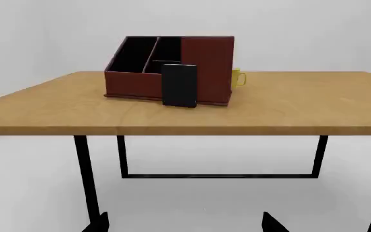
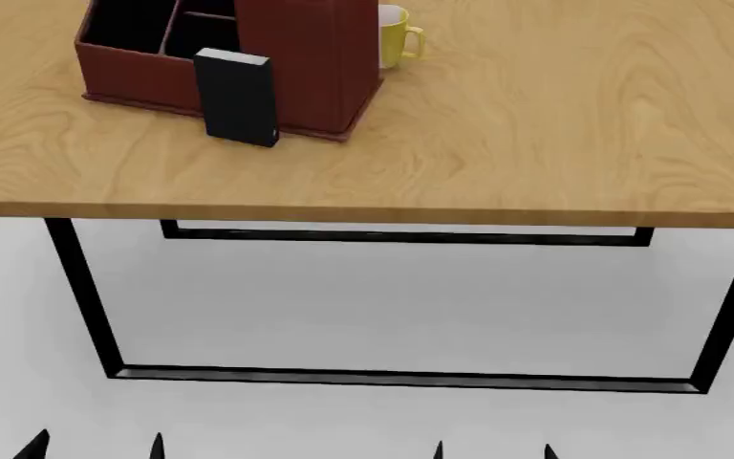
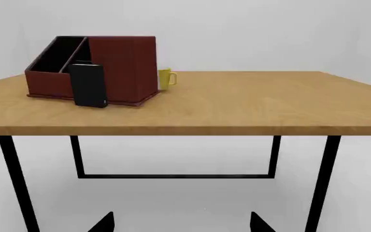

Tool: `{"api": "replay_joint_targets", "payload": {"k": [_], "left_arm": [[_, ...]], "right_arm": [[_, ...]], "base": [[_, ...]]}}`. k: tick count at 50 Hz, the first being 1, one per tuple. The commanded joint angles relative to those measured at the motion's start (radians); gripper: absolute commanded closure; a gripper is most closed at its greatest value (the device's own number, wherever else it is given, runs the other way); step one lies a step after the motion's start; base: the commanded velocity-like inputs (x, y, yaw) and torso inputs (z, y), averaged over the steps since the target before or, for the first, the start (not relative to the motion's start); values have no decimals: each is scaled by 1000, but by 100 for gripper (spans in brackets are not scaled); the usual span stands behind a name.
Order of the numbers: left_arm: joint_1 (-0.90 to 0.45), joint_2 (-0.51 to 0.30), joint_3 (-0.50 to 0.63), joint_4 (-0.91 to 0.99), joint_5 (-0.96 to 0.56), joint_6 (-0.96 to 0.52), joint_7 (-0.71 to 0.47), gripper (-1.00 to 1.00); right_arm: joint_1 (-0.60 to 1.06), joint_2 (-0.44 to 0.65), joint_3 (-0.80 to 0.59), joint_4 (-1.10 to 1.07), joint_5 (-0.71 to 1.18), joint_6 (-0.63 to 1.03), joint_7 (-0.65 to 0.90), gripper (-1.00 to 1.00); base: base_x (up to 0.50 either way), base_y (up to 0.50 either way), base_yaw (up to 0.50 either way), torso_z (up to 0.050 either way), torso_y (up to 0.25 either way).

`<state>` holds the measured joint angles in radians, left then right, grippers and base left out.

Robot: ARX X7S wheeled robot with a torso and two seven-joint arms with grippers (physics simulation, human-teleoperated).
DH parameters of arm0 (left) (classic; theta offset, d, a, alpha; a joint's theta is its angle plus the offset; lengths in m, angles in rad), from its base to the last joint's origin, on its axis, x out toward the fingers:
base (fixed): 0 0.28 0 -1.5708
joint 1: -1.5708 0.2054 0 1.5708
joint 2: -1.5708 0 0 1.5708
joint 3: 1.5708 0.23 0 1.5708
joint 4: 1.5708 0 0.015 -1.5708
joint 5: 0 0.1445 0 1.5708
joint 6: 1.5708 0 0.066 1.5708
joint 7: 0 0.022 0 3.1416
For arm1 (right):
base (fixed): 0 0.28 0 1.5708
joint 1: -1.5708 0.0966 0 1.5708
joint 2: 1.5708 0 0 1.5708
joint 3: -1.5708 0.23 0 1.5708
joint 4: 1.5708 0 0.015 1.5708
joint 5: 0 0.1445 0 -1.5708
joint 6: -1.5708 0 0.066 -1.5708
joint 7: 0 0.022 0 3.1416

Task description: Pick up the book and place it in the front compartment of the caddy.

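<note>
A light wooden worktop [image 2: 533, 143] on thin black metal legs [image 2: 80, 296] stands against plain white walls and floor.

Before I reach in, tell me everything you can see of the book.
The book is small, thick, plain black, with a paler top edge in the head view. It stands upright on the wooden table, at the near wall of the dark red caddy, outside its compartments; whether it leans on that wall is unclear. No gripper touches it.

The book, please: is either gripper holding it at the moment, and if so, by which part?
Nothing is held. The book stands upright on the table against the caddy, and both grippers sit low, short of the table, their fingertips apart.
</note>
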<state>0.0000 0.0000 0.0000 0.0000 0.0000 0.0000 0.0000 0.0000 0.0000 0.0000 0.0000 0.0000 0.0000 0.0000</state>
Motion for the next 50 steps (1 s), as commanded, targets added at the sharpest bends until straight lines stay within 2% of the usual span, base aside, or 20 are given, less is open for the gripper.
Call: {"api": "replay_joint_targets", "payload": {"k": [1, 13, 20, 30, 32, 41, 50], "left_arm": [[0, -10, 11, 0, -10, 0, -11, -100], [2, -46, 53, 14, -26, -13, -67, -100], [-96, -69, 58, 106, -64, -110, -58, -100], [-263, -121, 59, 291, -101, -350, -46, -100], [-295, -121, 26, 365, -186, -420, -16, -100], [-434, -155, 3, 636, -215, -682, -85, -100], [-559, -146, -123, 903, -333, -1015, -163, -100]], "right_arm": [[0, 9, -13, 0, 9, 0, 13, -100], [27, 41, -60, 11, 40, 5, 63, -100], [146, 70, -85, -111, 32, 151, 73, -100], [289, 96, -68, -305, 53, 393, 100, -100], [322, 106, -64, -353, 58, 454, 101, -100], [447, 154, -64, -583, 50, 761, 111, -100], [546, 179, -37, -892, 54, 1089, 130, -100]], "base": [[0, 0, 0, 0, 0], [0, 0, 0, 0, 0], [0, 0, 0, 0, 0], [0, 0, 0, 0, 0], [0, 0, 0, 0, 0], [0, 0, 0, 0, 0], [0, 0, 0, 0, 0]]}}
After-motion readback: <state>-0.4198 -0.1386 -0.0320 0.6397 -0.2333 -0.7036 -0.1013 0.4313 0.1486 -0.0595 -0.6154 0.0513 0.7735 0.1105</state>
